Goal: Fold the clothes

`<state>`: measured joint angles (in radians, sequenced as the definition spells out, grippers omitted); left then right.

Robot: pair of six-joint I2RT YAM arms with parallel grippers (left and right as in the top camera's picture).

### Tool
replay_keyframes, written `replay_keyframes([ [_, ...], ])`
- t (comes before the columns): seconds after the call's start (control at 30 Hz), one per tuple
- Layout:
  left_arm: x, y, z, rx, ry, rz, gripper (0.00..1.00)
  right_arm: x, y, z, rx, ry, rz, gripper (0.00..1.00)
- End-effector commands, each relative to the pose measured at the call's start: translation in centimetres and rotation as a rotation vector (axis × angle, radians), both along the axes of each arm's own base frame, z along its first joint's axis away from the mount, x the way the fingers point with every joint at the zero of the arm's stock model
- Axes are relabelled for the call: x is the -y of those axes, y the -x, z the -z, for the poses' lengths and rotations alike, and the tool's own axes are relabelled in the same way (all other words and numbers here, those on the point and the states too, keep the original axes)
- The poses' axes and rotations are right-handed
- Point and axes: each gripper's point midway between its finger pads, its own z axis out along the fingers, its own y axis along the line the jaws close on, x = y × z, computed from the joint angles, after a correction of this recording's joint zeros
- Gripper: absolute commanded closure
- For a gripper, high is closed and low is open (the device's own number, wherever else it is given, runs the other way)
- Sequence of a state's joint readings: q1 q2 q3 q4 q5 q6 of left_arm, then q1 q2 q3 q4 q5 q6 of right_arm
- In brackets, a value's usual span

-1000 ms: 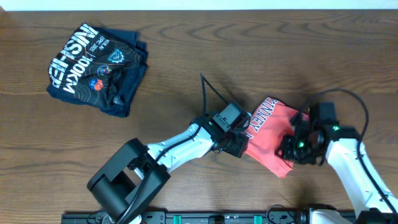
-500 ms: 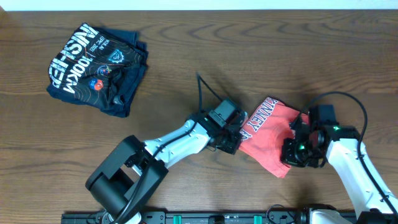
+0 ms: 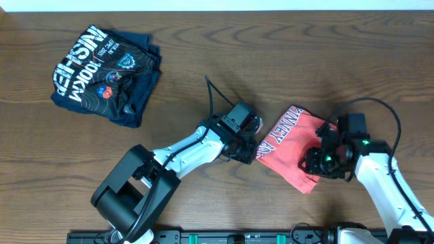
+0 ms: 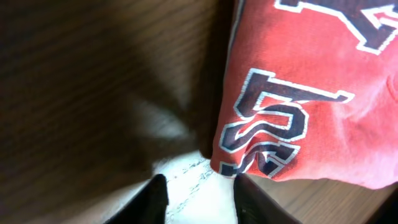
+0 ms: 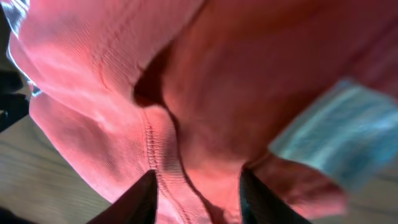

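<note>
The clothes, an orange-red T-shirt [image 3: 293, 144] with white lettering, lie folded small on the table at the lower right. My left gripper [image 3: 252, 145] sits at the shirt's left edge. In the left wrist view its jaws [image 4: 200, 191] stand open, and the lettered edge of the shirt [image 4: 311, 93] lies just ahead of the right finger with no cloth between them. My right gripper [image 3: 319, 163] is over the shirt's right side. In the right wrist view its jaws [image 5: 198, 186] are apart, with a hemmed fold of red cloth [image 5: 249, 74] lying between them.
A dark navy folded shirt [image 3: 105, 71] with white lettering lies at the far left. The left arm's cable [image 3: 215, 102] arcs above the table's middle. Bare wooden table [image 3: 339, 61] lies behind the red shirt.
The left gripper has drawn leftwards, and the shirt's left edge has stayed in place. The right gripper stays over the shirt's right side.
</note>
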<state>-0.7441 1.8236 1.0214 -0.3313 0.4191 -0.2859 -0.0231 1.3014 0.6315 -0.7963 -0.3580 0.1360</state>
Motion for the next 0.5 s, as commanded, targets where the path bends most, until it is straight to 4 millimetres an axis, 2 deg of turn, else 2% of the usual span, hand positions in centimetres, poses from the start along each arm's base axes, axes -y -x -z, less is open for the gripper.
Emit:
replay_keyframes([
  [0.0,0.1,-0.1,0.1,0.003,0.002,0.002,0.55,-2.2,0.7,-0.1,0.018,-0.136,-0.059,0.75],
  [0.07,0.2,-0.2,0.0,0.007,0.005,0.002,0.55,-2.2,0.6,-0.2,0.025,-0.138,-0.060,0.91],
  [0.13,0.2,-0.2,0.0,0.007,0.006,0.002,0.54,-2.3,0.3,-0.4,0.039,-0.140,-0.065,0.99],
  [0.27,0.3,-0.3,0.0,0.011,0.009,0.002,0.54,-1.7,-0.4,-1.4,0.060,-0.106,-0.049,0.99],
  [0.4,0.6,-0.4,-0.2,0.024,0.022,0.005,0.54,1.6,-0.6,-2.2,0.017,0.081,0.071,0.99],
  [0.47,0.7,-0.3,-0.2,0.017,0.031,0.009,0.53,2.4,-0.5,-2.4,0.006,0.130,0.080,0.99],
])
